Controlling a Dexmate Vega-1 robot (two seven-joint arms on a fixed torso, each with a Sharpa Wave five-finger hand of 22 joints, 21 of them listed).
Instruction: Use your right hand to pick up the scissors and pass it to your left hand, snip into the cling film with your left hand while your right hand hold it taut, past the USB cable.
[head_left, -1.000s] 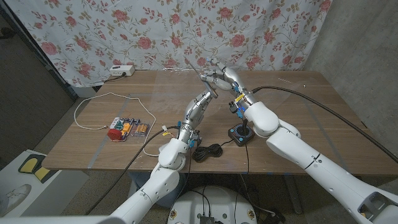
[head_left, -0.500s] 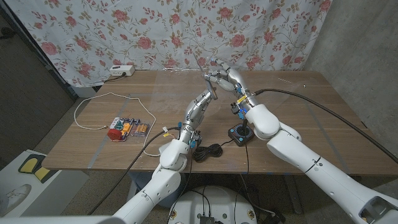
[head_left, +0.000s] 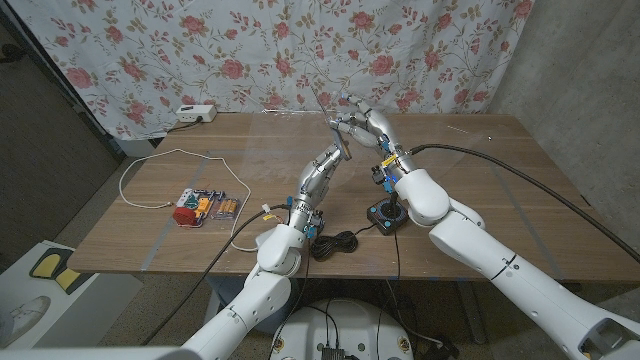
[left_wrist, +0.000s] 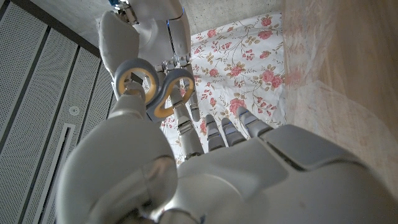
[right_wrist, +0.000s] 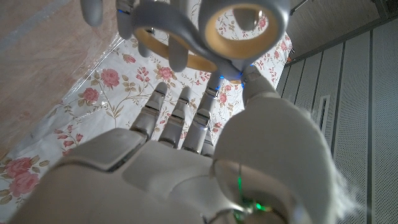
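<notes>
My right hand (head_left: 362, 124) holds the scissors (head_left: 340, 137) above the middle of the table, blades pointing up and away, the grey, yellow-lined ring handles (left_wrist: 153, 88) turned down toward my left hand. My left hand (head_left: 321, 171) reaches up just under them with its fingers apart. In the left wrist view its thumb tip (left_wrist: 132, 98) is at one ring; I cannot tell whether it is inside. The ring handles (right_wrist: 211, 26) also fill the right wrist view. The clear cling film (head_left: 215, 170) lies over the back middle of the table. The white USB cable (head_left: 160, 155) curls on the left.
A tray of batteries and small parts (head_left: 205, 207) sits at the front left. A black joystick box (head_left: 388, 215) and a coiled black cable (head_left: 340, 243) lie near the front edge. A white power strip (head_left: 195, 113) is at the back left.
My right hand has shifted a little to the right with the scissors, bringing the handles over my left hand's fingertips. The left hand has barely moved.
</notes>
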